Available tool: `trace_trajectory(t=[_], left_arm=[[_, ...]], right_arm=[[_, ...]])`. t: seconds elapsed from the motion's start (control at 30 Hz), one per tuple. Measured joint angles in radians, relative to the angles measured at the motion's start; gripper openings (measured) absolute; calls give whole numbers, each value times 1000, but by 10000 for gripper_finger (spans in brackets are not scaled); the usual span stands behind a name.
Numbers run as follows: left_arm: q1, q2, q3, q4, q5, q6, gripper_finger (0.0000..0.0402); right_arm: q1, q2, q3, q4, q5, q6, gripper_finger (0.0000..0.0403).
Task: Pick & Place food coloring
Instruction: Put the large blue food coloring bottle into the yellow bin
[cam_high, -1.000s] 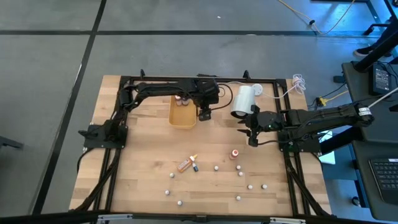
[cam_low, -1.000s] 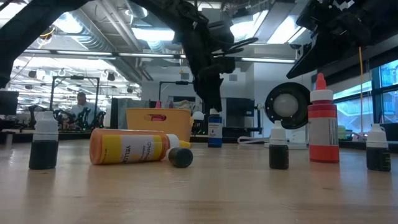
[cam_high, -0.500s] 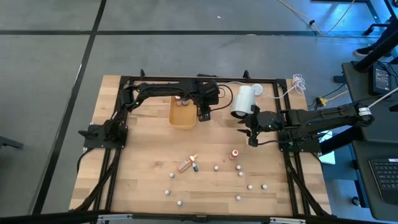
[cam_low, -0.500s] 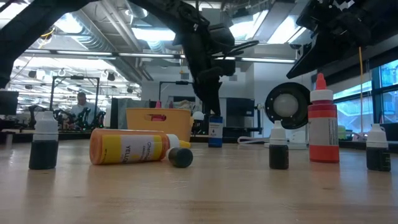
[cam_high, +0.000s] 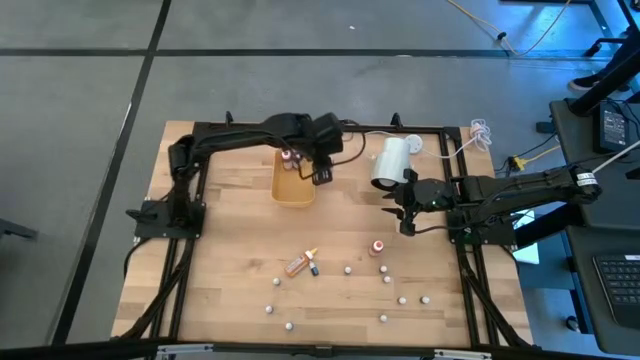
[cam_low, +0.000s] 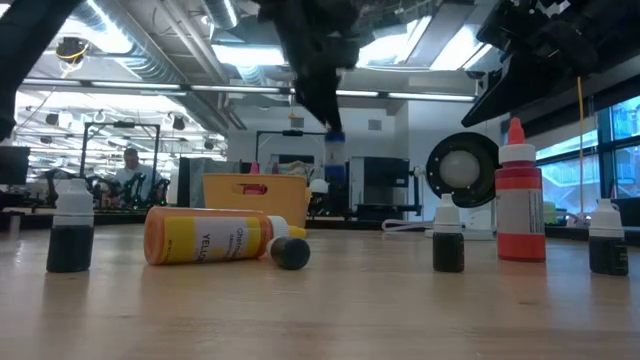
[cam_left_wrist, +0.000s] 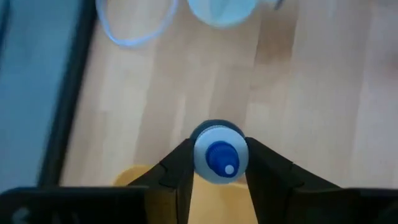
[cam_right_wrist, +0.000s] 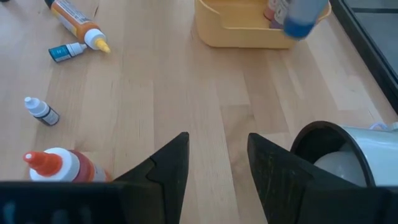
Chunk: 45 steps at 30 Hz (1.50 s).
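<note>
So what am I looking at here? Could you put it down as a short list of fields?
left gripper: shut on a blue-capped bottle, lifted beside the yellow bin
right gripper: open, empty, beside the white cylinder
yellow bin: already holds bottles
loose on table: orange bottle on its side, red bottle upright, small white-capped bottles scattered

Bare wood lies between the yellow tray (cam_high: 293, 187), white cylinder (cam_high: 390, 162) and scattered bottles (cam_high: 345, 285).
</note>
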Motion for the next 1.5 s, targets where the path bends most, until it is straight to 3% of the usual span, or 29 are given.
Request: trace_trajectory(t=[0.47,1.07,1.5], left_arm=[[60,-46,-115,-3,-12,-91,114],[99,-46,-133,-1,-64,-159,114],[113,-46,-259,146,-90,-189,114]], right_arm=[[0,0,0,-2,0,7,165],[0,0,0,-2,0,8,165],[0,0,0,-2,0,8,165]])
